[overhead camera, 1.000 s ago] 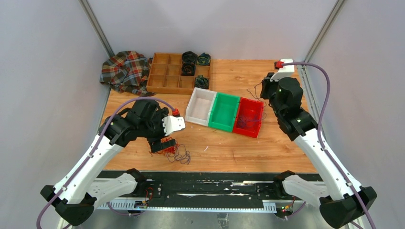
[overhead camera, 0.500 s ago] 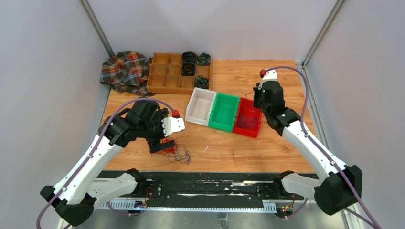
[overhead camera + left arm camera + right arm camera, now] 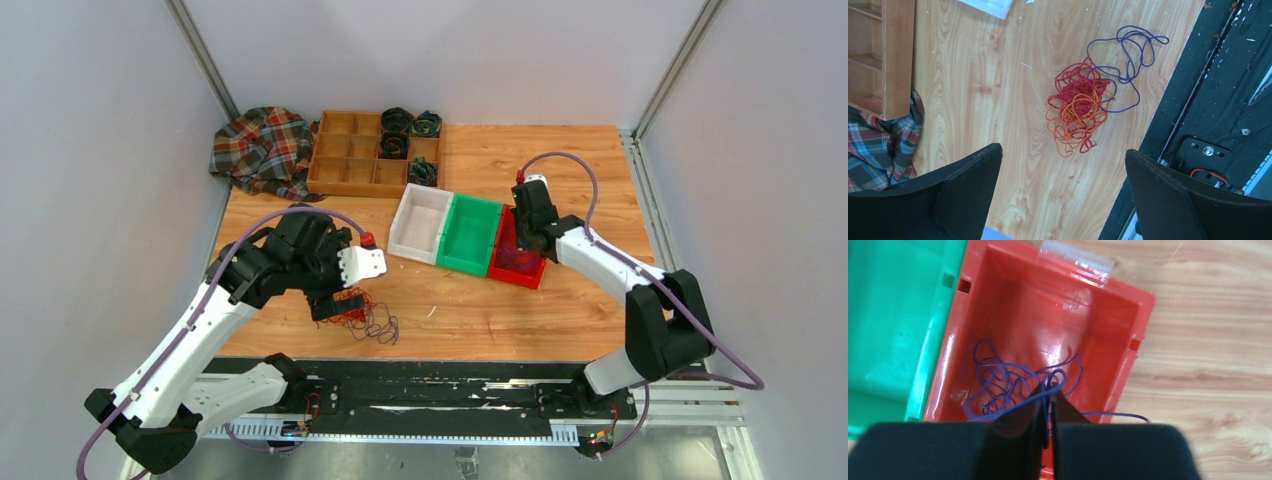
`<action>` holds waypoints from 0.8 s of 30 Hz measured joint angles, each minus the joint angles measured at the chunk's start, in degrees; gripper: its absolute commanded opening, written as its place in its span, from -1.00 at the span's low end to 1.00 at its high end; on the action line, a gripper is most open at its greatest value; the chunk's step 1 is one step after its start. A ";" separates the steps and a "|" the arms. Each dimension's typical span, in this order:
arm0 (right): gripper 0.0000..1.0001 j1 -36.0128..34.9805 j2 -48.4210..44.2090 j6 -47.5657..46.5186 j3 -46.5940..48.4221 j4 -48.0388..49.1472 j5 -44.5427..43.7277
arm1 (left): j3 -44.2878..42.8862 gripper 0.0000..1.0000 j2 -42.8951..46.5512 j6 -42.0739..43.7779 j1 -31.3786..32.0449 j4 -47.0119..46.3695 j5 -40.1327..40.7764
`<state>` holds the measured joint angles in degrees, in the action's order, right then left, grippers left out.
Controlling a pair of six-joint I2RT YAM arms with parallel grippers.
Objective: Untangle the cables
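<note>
Two grippers: the left gripper [image 3: 1060, 167] hangs wide apart over the tangled cables [image 3: 1079, 107]; the right gripper [image 3: 1048, 390] is pressed together on a purple cable [image 3: 998, 382] inside the red bin [image 3: 1129, 342]. The pinch point itself is hidden.

- The left arm [image 3: 195, 335] reaches from its near-left base toward the middle, with the elbow bent and the wrist tipped down.
- The left gripper [image 3: 1062, 167] points down, its fingers spread wide.
- The right arm [image 3: 612, 265] folds sharply at the elbow and stretches left.
- The right gripper [image 3: 1048, 390] points down, its fingers pressed together and pinching a purple cable [image 3: 1003, 382].
</note>
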<state>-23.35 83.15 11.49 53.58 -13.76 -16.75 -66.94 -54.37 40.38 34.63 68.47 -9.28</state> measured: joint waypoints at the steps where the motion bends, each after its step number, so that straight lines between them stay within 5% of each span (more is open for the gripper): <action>1: -0.49 0.00 1.14 0.15 0.33 -0.74 0.00 | 0.00 0.96 0.00 0.07 0.00 0.04 0.11; 3: -0.22 0.00 3.89 0.44 1.53 -2.43 0.07 | 0.00 0.96 -0.02 0.20 0.00 0.17 0.48; 10: 0.22 0.26 5.40 0.68 5.75 -6.29 0.59 | 0.00 0.96 -0.50 0.50 0.00 0.44 1.03; 24: 0.23 -0.28 1.18 0.85 13.53 -9.49 9.81 | -0.48 0.96 -1.29 1.22 -0.04 0.70 1.09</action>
<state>-23.64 84.33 12.34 67.11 -23.24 -6.94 -67.42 -55.66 41.60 34.59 69.17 -8.19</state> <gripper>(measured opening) 0.621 0.979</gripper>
